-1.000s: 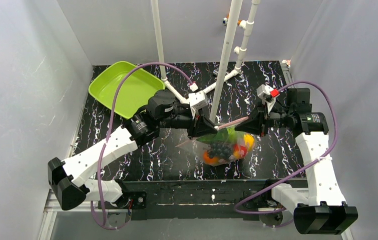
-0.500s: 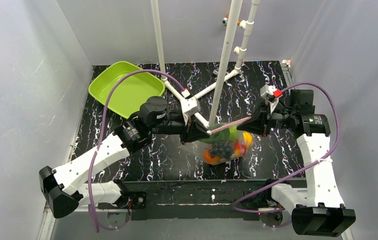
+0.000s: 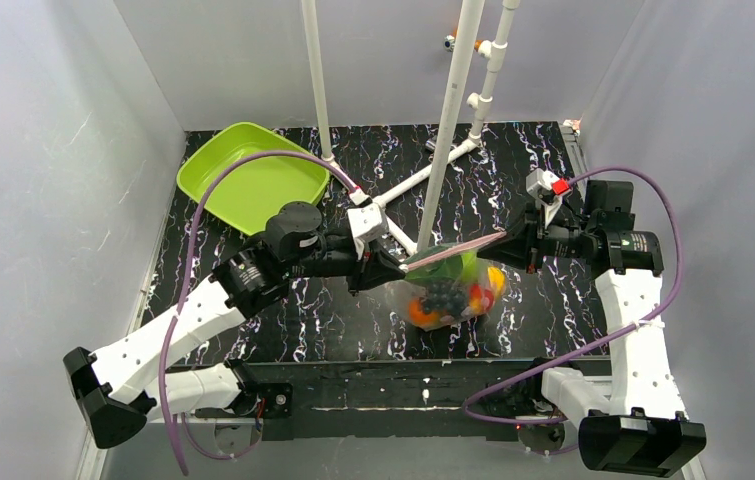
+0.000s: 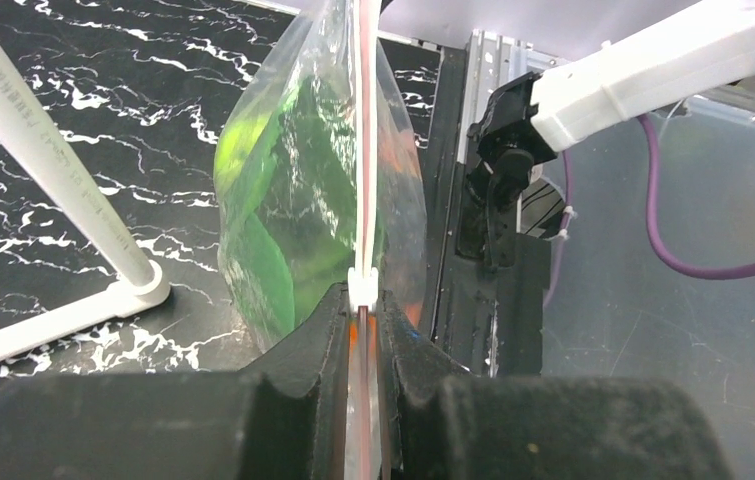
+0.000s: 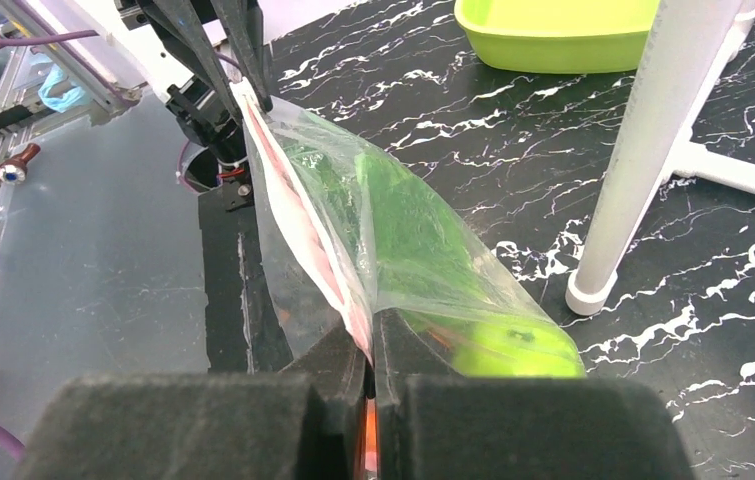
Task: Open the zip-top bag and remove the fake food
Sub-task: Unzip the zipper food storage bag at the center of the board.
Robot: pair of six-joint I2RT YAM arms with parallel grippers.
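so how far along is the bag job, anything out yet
Done: left claw pinches the white slider on the pink zip strip and right claw the strip's end, the zip-top bag stretched between them. In hand: unzipping the strip, already open between the claws. Left: opening it fully and taking out the fake food, all inside.
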